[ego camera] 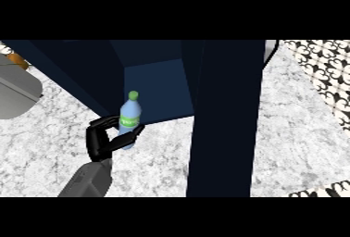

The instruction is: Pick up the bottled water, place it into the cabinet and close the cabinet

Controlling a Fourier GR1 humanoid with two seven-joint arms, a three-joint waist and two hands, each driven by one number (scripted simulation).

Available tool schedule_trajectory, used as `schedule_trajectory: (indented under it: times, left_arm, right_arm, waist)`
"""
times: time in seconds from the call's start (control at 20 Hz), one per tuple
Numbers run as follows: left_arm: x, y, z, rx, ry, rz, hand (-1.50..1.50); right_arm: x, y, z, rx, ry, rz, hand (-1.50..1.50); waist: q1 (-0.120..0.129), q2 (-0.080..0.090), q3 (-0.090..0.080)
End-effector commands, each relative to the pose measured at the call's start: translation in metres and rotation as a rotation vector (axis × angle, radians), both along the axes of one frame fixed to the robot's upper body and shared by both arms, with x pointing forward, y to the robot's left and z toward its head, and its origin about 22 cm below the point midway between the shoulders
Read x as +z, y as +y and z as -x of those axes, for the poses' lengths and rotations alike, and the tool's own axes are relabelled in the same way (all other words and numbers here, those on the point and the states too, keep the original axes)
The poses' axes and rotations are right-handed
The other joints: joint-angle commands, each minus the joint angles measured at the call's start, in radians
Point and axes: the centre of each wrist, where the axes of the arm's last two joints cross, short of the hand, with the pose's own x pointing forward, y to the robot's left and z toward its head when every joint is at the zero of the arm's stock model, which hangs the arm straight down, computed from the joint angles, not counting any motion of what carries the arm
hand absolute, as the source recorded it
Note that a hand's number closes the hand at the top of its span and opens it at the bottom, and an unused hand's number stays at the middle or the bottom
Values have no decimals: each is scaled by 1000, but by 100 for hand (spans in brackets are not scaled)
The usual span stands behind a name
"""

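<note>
We see the left robot hand (103,139), black with curled fingers, wrapped round the clear plastic water bottle with a green cap and green label (129,116). The bottle stands up straight, held just in front of the open dark blue cabinet (160,88). The cabinet's tall dark door (226,120) hangs open at the right, over the speckled white stone bench (41,139).
</note>
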Motion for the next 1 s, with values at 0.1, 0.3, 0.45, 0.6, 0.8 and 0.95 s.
schedule_trajectory:
  times: [0.1,0.3,0.45,0.6,0.8,0.95]
  left_arm:
    - [63,-45,-70,-98,-61,30,-150]
    - [67,-44,-71,-131,-84,-31,-150]
    - [72,-45,-72,-154,-95,-27,-150]
    - [70,-45,-68,-238,-123,-138,-150]
    - [78,-53,-68,-260,-162,-91,150]
    - [94,-70,-76,-303,-195,-78,150]
  right_arm:
    - [2,0,-1,23,-14,7,-150]
    - [6,0,-7,32,-20,13,-150]
    - [3,-1,-7,47,-3,17,-150]
    - [2,1,-11,49,-9,-3,-150]
    - [4,-2,-11,46,-24,-1,-150]
    - [4,-2,-8,30,-3,20,-150]
  waist:
    - [-57,22,-19]
    - [-51,23,-19]
    - [-58,20,-19]
    - [-57,23,-17]
    - [-51,13,-19]
    - [-30,4,-19]
